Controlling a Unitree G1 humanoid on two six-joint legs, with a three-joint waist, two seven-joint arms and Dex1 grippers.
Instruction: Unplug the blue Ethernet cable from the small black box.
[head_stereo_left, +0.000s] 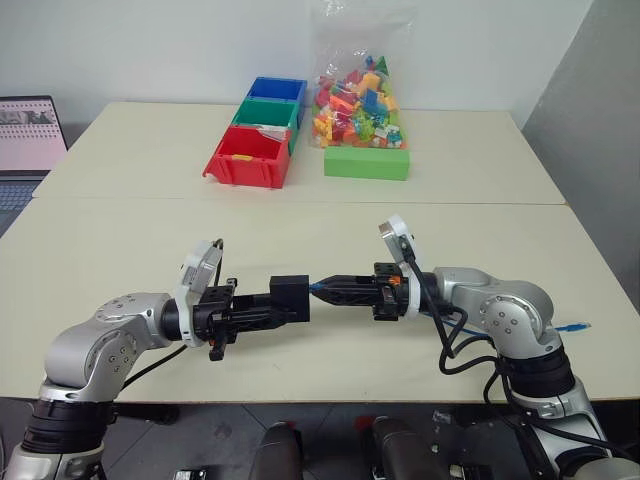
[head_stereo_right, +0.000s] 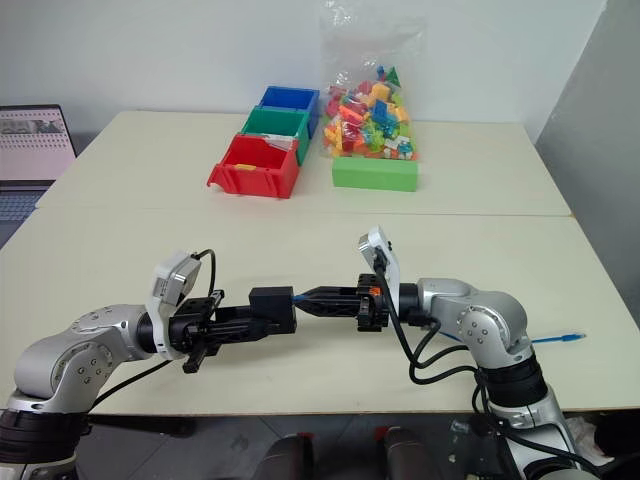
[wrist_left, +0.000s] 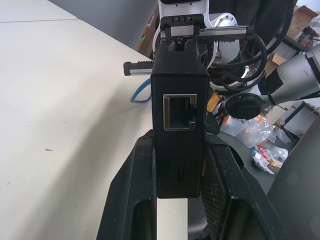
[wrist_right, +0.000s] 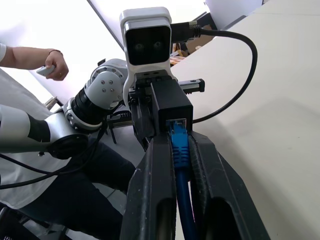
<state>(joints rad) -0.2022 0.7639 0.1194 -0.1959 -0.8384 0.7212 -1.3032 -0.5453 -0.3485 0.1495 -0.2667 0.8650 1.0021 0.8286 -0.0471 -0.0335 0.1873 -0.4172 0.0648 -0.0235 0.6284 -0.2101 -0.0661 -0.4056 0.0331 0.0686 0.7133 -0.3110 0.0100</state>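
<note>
The small black box hangs just above the table's front middle, with my left gripper shut on it from the left. In the left wrist view the small black box stands between the fingers and shows an empty port on its near face. From the right, my right gripper points level at the box and is shut on the blue Ethernet cable just behind its plug. The plug sits at the box's port. The cable runs back under my right arm, and its free end lies on the table.
Red, green and blue bins stand in a row at the back. Beside them is a green box with a bag of coloured bricks. A laptop sits far left. A person's hand shows in the right wrist view.
</note>
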